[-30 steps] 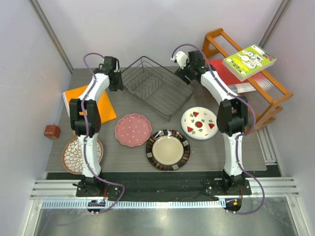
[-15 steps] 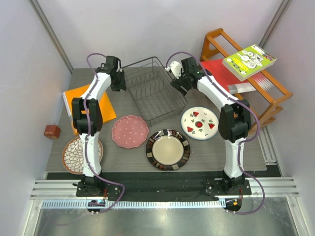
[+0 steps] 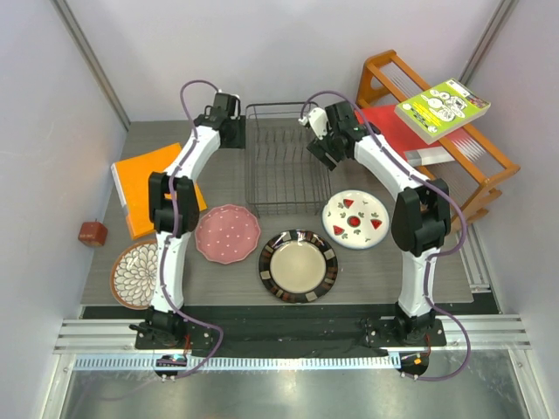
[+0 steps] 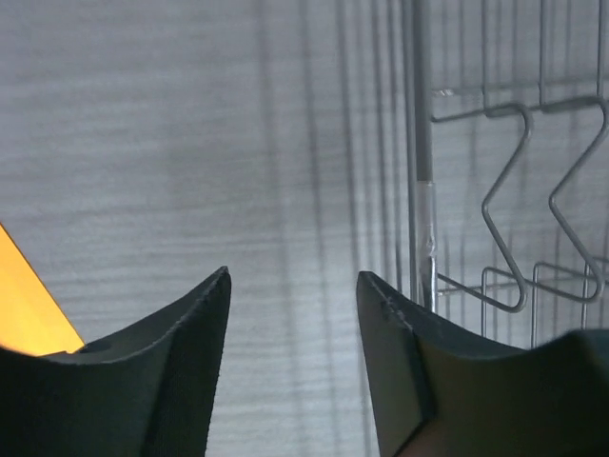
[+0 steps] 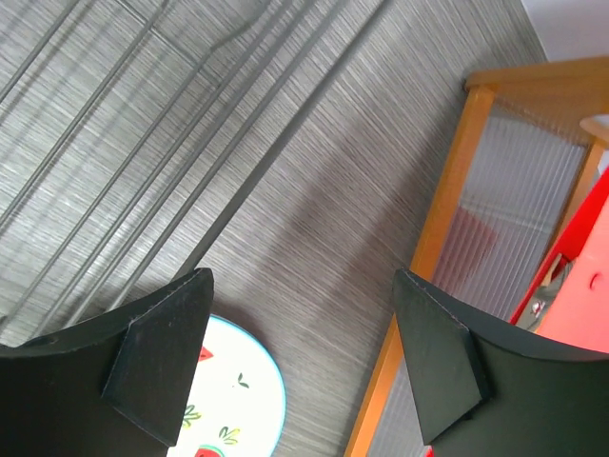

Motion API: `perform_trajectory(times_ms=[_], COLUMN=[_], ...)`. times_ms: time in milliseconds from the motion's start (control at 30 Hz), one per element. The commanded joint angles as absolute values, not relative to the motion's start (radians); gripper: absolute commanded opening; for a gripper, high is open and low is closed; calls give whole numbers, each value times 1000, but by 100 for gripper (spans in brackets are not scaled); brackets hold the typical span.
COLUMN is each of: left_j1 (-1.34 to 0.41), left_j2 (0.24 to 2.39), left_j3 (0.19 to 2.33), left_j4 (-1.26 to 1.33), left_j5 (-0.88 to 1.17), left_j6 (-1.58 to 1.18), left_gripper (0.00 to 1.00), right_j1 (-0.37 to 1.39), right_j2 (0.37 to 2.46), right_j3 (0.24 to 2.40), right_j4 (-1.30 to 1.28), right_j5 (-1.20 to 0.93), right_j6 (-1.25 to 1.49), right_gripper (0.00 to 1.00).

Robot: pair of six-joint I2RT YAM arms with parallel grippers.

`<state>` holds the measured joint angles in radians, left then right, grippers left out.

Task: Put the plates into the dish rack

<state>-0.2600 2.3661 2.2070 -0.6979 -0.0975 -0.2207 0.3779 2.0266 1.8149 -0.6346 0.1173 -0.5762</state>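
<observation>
The dish rack (image 3: 281, 157) stands empty at 12 o'clock on the table (image 3: 384, 262), with the left gripper (image 3: 232, 133) at its 9 and the right gripper (image 3: 318, 145) at its 3. Both have fingers apart, holding nothing; the left possibly touches a wire. Loading looks unstarted: the plates (image 3: 227, 234) lie flat toward 6, so one needs grasping next.

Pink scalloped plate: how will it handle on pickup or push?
The pink plate looks rigid, so likely no flex. It lies flat on the table, so a push would probably slide it, not tip it. Its scalloped rim may chip if ceramic.
</observation>
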Motion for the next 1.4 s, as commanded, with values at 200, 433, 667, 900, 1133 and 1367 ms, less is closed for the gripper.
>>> perform_trajectory(times_ms=[200, 433, 667, 900, 1133, 1367], left_j1=[-313, -322, -238, -149, -103, -103], left_j2=[2471, 2447, 2146, 1889, 1744, 1727], left_j3=[2388, 2402, 2104, 1901, 1743, 1680], left_j4=[-555, -531, -442, -479, -472, -474], left_j5=[-126, -276, -249, -238, -242, -236], left_j6=[-164, -173, -254, -299, -308, -291], left_gripper=[65, 68, 74, 75, 75, 75], right_j1=[419, 413, 408, 410, 407, 400], right_j2=[2202, 2275, 2230, 2311, 2414, 2542], right_j3=[2040, 2164, 2148, 2166, 2267, 2436], right_j4=[-597, -554, -534, -531, -503, -430], right_j5=[69, 149, 83, 146, 175, 241], right_j6=[-494, -474, -462, -509, -528, -557], right_gripper=[84, 85, 85, 85, 86, 88])
